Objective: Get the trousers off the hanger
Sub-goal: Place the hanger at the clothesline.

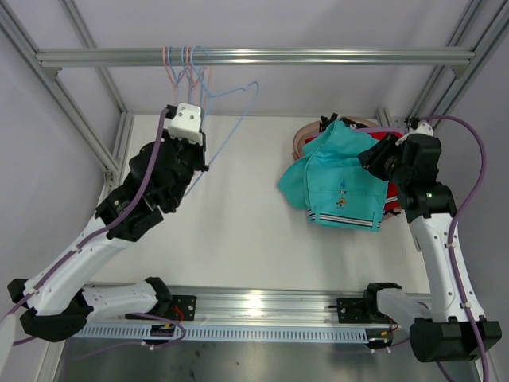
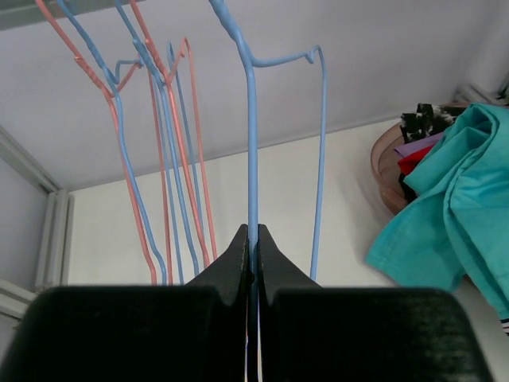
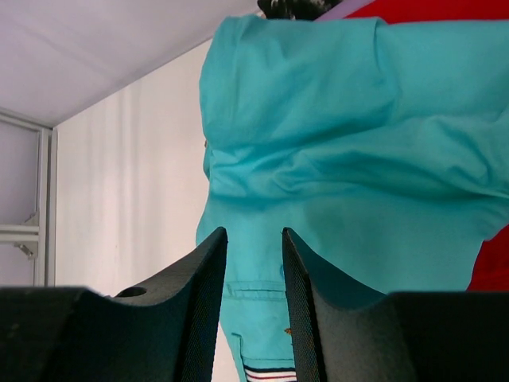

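at the bottom of the top view the two arm bases sit at the table's [image 1: 238, 231] near edge. from there the left arm reaches up the left half of the frame. its left claw [image 2: 253, 237] is pressed together, pinching a shoulder wire of a blue hanger [image 2: 251, 143], which runs straight up from the fingertips in the left wrist view and carries no cloth.

on the right side of the frame the right arm leans over a heap of clothes. the right claw [image 3: 253, 239] is spread, with a clear gap between its fingers [image 3: 208, 270] and nothing between them; it hangs just over the teal trousers [image 1: 338, 179].

the teal trousers lie off the hanger, crumpled on top of the heap at centre right, with the striped hem [image 1: 343, 220] toward the near side. under them show red cloth [image 1: 391, 191], a strip of lilac cloth [image 2: 417, 146] and black cloth [image 2: 421, 119], all in a brownish bowl [image 2: 386, 163].

farthest back, across the top of the frame, a metal rail [image 1: 318, 56] holds a bunch of bare pink and blue wire hangers [image 1: 187, 68] at upper left.
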